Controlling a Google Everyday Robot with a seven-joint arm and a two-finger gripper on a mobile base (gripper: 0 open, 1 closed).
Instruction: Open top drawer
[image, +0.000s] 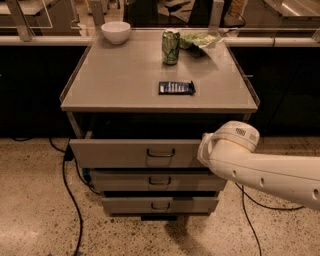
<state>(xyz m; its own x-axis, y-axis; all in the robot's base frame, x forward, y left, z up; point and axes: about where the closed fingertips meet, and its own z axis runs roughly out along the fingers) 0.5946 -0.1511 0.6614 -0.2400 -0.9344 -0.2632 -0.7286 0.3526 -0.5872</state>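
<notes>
A black cable (64, 187) trails over the speckled floor (30, 215) at the left. On the grey tabletop (115, 80) a white bowl (116, 31) sits at the back left corner. Below, the top drawer (115, 153) stands pulled partly out, its front forward of the two lower drawers (125, 181), with a dark gap above it. Its loop handle (161, 153) is bare. A green can (171, 40) stands upright at the back, a dark blue packet (176, 88) lies flat nearer the front, and a green bag (201, 39) lies just right of the can. The white arm (265, 170) reaches in from the right. Its hand (203, 153) is at the drawer front's right end, hidden by the arm; whether it is clenched or released I cannot tell.
</notes>
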